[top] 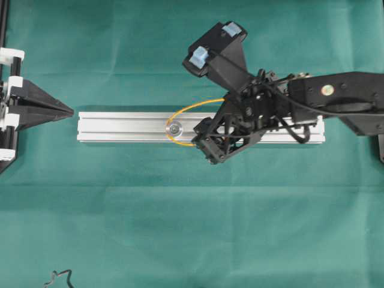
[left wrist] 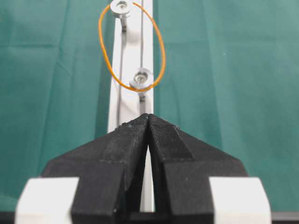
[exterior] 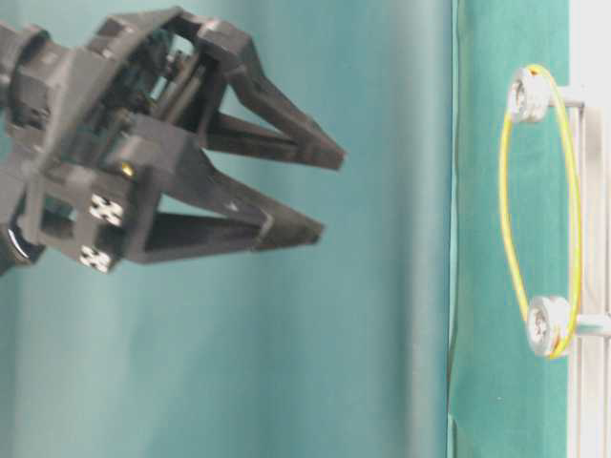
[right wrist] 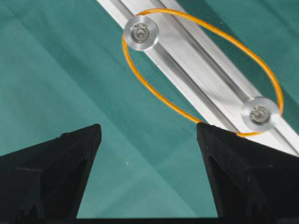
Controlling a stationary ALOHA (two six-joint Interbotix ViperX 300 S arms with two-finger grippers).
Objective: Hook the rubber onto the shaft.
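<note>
The rubber band [right wrist: 201, 70] lay looped around two round-headed silver shafts [right wrist: 140, 32] that stood up from the aluminium rail [top: 120, 127]. From the right wrist camera the band formed a long oval that took in both heads, one at the upper left and the other [right wrist: 260, 114] at the lower right, and it bulged out past the rail's edges over the cloth on both sides. From the left wrist camera the same loop [left wrist: 161, 51] ran around the near shaft [left wrist: 141, 78] and the far one [left wrist: 121, 8].

The right gripper [right wrist: 148, 135] hung above the rail with its fingers spread wide and nothing between them; bare green cloth showed through the gap. In the overhead view that arm [top: 336, 93] covered the right half of the rail, so only the left shaft [top: 174, 128] and part of the band [top: 180, 114] were visible there.

The left gripper [top: 71, 111] sat off the rail's left end, apart from it, pressed shut with its tips together and empty.

A green cloth [top: 192, 228] covered the whole table, lightly creased. Wide open cloth lay on both long sides of the rail, and a smaller strip past its left end. A black squiggly cord [top: 59, 279] lay at the bottom edge of the overhead view, well apart from everything else.
</note>
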